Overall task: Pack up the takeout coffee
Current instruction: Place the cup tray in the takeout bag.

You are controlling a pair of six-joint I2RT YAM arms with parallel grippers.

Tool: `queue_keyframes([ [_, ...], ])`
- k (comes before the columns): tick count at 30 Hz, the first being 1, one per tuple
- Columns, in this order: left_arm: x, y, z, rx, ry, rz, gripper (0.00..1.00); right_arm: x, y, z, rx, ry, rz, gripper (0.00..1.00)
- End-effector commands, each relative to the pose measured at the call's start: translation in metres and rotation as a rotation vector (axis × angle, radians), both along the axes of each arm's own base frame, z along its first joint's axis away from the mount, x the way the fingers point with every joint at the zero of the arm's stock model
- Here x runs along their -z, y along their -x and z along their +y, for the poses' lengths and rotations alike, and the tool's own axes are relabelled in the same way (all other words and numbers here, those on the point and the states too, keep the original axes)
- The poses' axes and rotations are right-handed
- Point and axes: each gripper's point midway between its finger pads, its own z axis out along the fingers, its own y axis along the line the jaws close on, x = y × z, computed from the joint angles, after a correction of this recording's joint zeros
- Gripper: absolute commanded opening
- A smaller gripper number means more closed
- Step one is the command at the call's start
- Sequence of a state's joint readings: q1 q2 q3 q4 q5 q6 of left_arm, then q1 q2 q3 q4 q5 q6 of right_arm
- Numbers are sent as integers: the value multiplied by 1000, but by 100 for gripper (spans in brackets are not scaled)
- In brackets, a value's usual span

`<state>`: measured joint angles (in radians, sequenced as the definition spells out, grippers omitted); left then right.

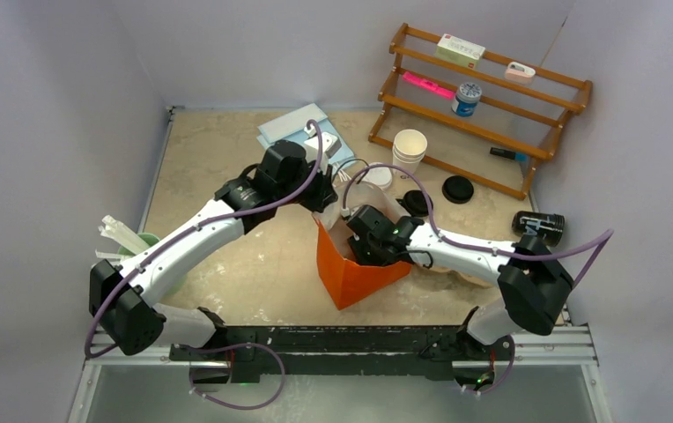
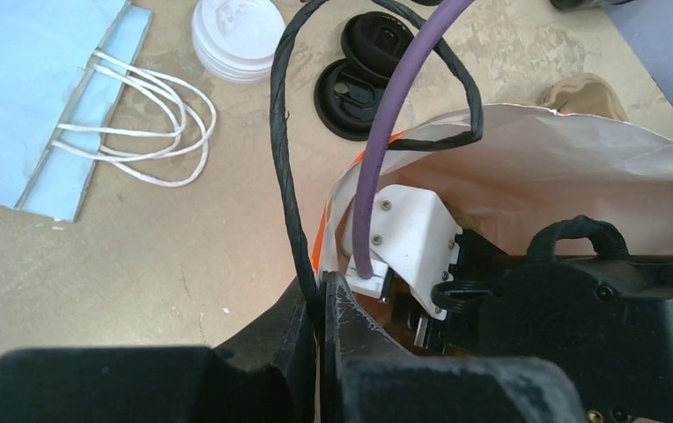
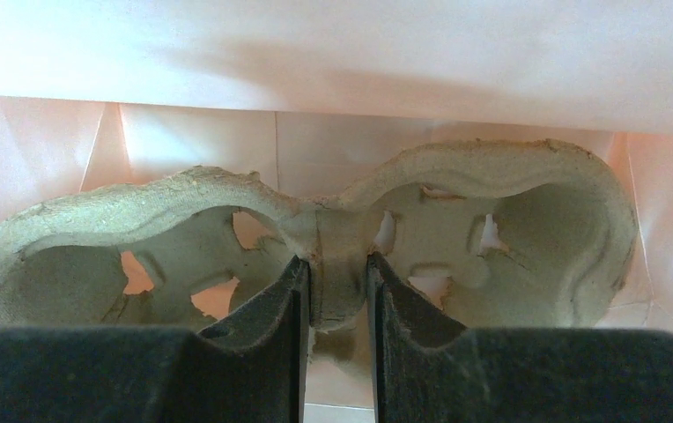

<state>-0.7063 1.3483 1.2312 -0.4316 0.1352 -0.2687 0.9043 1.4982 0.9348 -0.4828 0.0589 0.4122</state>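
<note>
the right claw (image 3: 337,295) is sunk inside the orange paper bag (image 1: 351,280). from above, the bag wall and its own wrist hide its fingertips. only its wrist view shows the grip: the 2 fingers are clamped on the narrow bridge between the 2 wells of the pulp carrier (image 3: 491,176), which sits against the bag's pale inner wall. both wells look bare, and the carrier's lower edge is cut off behind the fingers.

the left claw (image 2: 320,308) is pinched tight on the bag's rim, with the paper edge running down between its fingers. the bottom of its wrist view cuts off the lower part of the claw. the bag's black twisted handle and a purple cable cross in front of the bag mouth.

the other takeout things all lie outside the bag. 2 black lids (image 2: 352,92) sit on the table just past the bag's far rim, touching each other, near the left claw but apart from it. a lone lid (image 1: 458,189) lies further right. the black cup (image 1: 538,226) lies on its side by the right wall, well apart from both claws, its white print too small to read.

beyond these are a stack of white lids (image 2: 232,35), stacked white cups (image 1: 410,148), a flat blue bag (image 2: 25,97) and a wooden rack (image 1: 491,115).
</note>
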Motion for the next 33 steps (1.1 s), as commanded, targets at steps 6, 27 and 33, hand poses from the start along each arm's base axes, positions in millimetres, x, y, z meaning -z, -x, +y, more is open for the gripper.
queue_keyframes([
  [6, -57, -1, -2, 19, 117, -147, 0, 18, 23, -15, 15, 42, 79, 19],
  [27, -54, 13, 0, 45, 148, -137, 0, 67, 18, 0, 48, 86, 56, 19],
  [33, -57, 14, 3, 42, 145, -145, 0, 90, 22, -6, 53, 135, 80, 19],
])
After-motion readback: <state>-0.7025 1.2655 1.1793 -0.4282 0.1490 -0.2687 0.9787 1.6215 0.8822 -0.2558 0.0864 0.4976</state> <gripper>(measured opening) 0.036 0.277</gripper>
